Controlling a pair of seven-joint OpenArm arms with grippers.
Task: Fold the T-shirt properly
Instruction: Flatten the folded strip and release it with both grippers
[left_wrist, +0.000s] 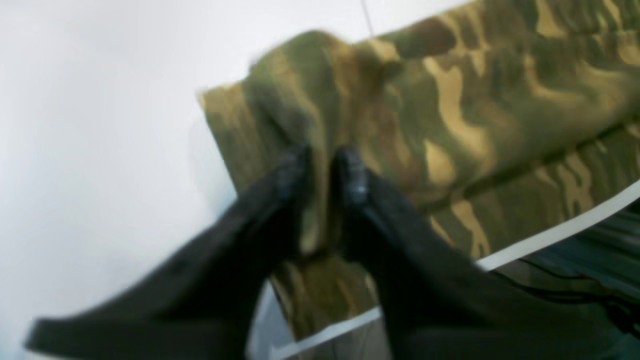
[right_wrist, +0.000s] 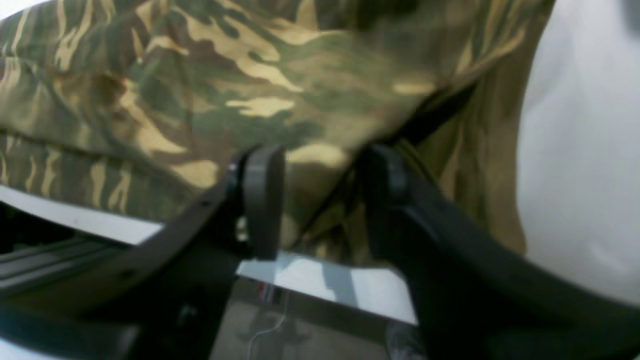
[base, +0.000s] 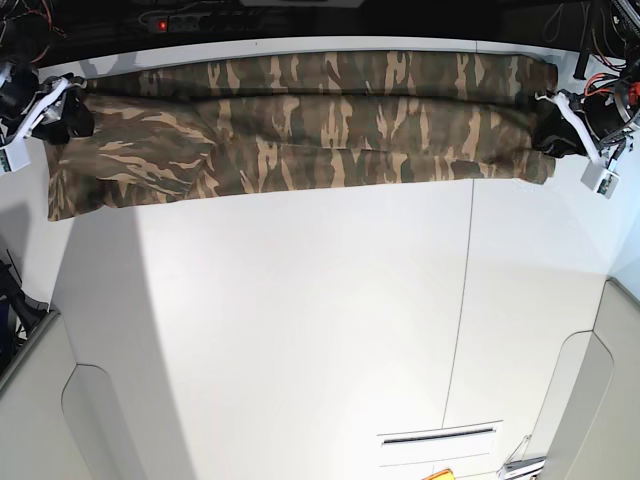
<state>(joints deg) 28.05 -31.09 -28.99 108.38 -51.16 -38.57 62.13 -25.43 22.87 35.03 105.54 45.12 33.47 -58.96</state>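
The T-shirt (base: 300, 130) lies folded into a long band along the far edge of the white tabletop (base: 300, 330), spanning nearly corner to corner. The left tool (left_wrist: 322, 167) stands at one end, jaws narrowly parted with a cloth fold between them; blur leaves grip uncertain. The right tool (right_wrist: 320, 185) stands at the other end, jaws apart, straddling cloth.

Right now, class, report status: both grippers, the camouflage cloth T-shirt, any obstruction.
Left gripper slightly open, a fold between its jaws. Right gripper open, astride cloth. Camouflage cloth T-shirt a long band along the white table's far edge. No obstruction visible.
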